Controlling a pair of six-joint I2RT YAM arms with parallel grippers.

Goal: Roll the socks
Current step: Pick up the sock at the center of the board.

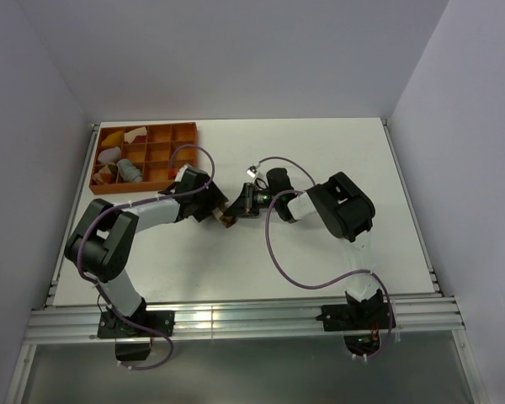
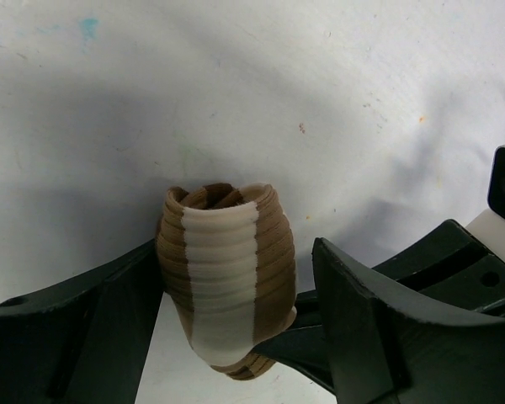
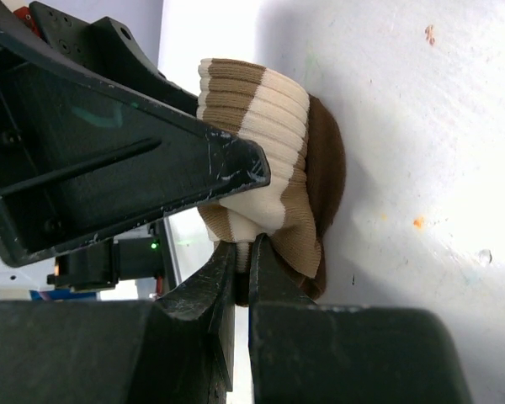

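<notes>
The white table top (image 1: 337, 151) carries an orange plastic compartment tray (image 1: 151, 127) at its far left corner, and the grey-and-black left arm (image 1: 109, 240) and right arm (image 1: 341, 206) reach in to meet near its middle. Between them is the brown ribbed fabric sock with white stripes (image 2: 223, 278), rolled into a stubby bundle. The left gripper (image 2: 236, 252) stands wide around it, one finger touching its side and the other just beside it, while the right gripper (image 3: 246, 248) is pinched closed on a fold at the roll's edge
</notes>
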